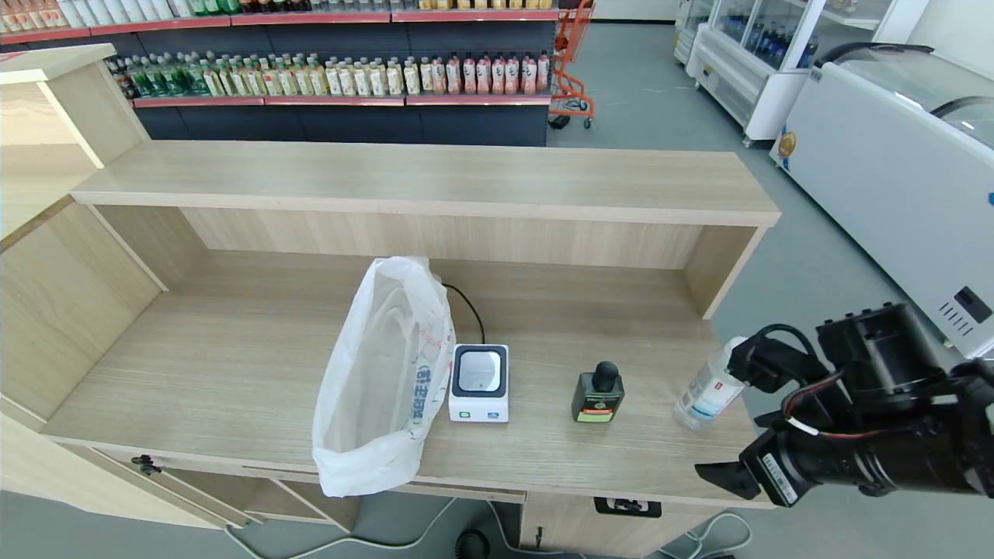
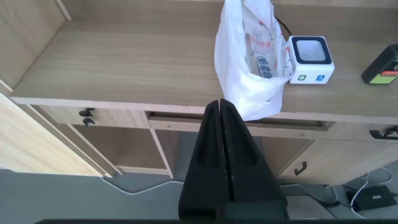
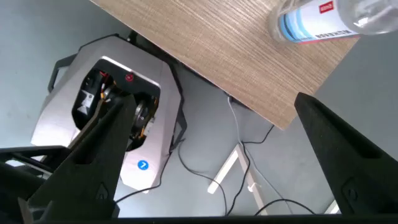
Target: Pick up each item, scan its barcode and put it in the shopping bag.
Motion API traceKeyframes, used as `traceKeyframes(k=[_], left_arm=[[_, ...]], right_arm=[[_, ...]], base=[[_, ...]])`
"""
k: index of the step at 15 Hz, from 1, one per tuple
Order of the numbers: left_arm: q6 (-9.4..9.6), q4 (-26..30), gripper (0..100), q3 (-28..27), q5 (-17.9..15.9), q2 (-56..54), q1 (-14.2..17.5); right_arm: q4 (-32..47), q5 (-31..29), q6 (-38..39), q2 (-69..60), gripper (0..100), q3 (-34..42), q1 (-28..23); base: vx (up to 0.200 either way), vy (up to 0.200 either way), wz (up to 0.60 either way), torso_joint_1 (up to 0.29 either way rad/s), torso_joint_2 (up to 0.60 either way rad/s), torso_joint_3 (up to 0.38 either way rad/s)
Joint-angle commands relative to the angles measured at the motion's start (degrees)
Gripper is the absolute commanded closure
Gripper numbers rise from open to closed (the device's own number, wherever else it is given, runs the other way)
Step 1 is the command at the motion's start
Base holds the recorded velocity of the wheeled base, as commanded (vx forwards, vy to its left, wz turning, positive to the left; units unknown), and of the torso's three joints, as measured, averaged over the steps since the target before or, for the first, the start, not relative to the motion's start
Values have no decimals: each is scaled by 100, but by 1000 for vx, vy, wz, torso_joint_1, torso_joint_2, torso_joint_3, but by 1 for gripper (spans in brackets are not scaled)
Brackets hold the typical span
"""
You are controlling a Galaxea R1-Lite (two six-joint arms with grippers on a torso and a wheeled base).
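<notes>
Looking down through the head view, I saw the wooden counter (image 1: pixel 233 365) with the white shopping bag (image 1: pixel 384 373) slumped on it, one end reaching over the front edge. The scanner (image 1: pixel 479 382) sat just beside the bag, on its right. A small dark bottle (image 1: pixel 597 394) stood upright further right, apart from the scanner. A clear bottle (image 1: pixel 708 388) with a blue and white label sat near the counter's right edge. It looked tilted, though I could not tell whether it truly leaned. The right gripper (image 1: pixel 738 419) hung off that corner, close to the clear bottle, with its jaws spread and nothing held.

In the left wrist view, the left gripper (image 2: pixel 221 107) was pressed shut on nothing. It was held high in front of the counter, with the bag and scanner beyond it.

In the right wrist view, the two fingers (image 3: pixel 81 168) stood wide apart with only floor and cables between them. The clear bottle lay past them on the counter's corner, not yet inside the jaws.

I judged the clear bottle to be the item in hand. It seemed light if nearly empty, thin-walled and smooth, so it could slip or dent under a hard squeeze. So near the edge, a nudge might also tip it off. I would close on the labelled middle of the body, below the shoulder, leaving the barcode side free to face the scanner.
</notes>
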Motion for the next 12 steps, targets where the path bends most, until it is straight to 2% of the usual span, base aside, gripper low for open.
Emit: traceKeyframes(k=[1,9,12], left_arm=[[2,-1,100,1,-8,6,0],[2,-1,100,1,1,-2,0],[-7,-1,100,1,1,-2,0]], right_arm=[[-329,-19,-30,871,0,-22,94],[-2561,-142,-724,2752,0,-734,366],[-2834,-142,-724,2963,0,-857,498]], base=[[0,0,0,0,0,0],[0,0,0,0,0,0],[0,0,0,0,0,0]])
